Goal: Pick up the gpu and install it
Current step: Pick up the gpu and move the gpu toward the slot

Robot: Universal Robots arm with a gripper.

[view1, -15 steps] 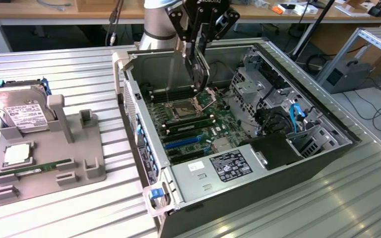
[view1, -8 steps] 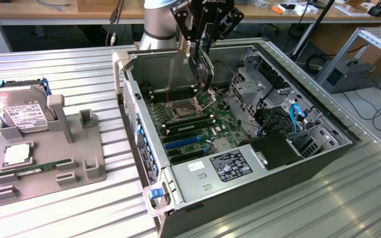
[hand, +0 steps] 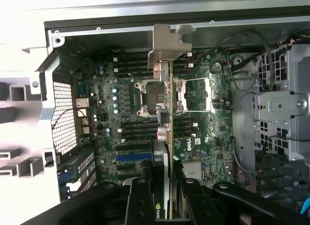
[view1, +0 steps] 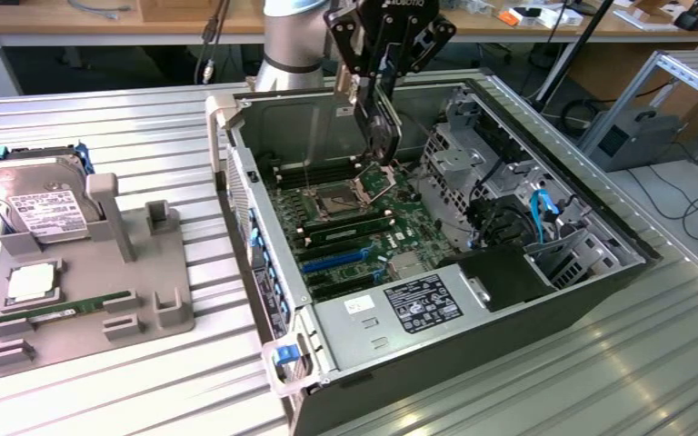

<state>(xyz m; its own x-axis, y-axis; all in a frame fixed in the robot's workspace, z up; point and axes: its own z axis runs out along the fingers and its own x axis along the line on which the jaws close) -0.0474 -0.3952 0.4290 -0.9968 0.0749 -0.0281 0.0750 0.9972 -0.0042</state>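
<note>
One gpu (view1: 381, 132), thin card, held on edge and upright inside the open computer case (view1: 243, 182). Its metal bracket (hand: 167, 43) sits at the end far from the wrist.

One gripper (view1: 377, 95), jaws clamped on the gpu from both flat faces. In the wrist view the fingers (hand: 140, 200) press either side of the card's near end.

Location of the gpu: hanging over the motherboard (view1: 380, 232), above the processor socket (view1: 339, 195). It stands in no slot. Its lower edge is well clear of the board.

One blue slot (view1: 337, 261), on the board nearer the case's front corner and apart from the card.

One grey holder (view1: 143, 331), on the table at the exterior view's left, well apart from the case. It carries:
- one hard drive (view1: 40, 202), standing
- one memory stick (view1: 64, 313), standing on its long edge

Step in hand, as judged: pick-up done, with the card carried over the board and installation not yet made.

Requirement, as judged: the card's contact edge must run parallel to a free expansion slot, directly above it. The bracket must face the case's rear wall, and the descent must be straight with no tilt.
</note>
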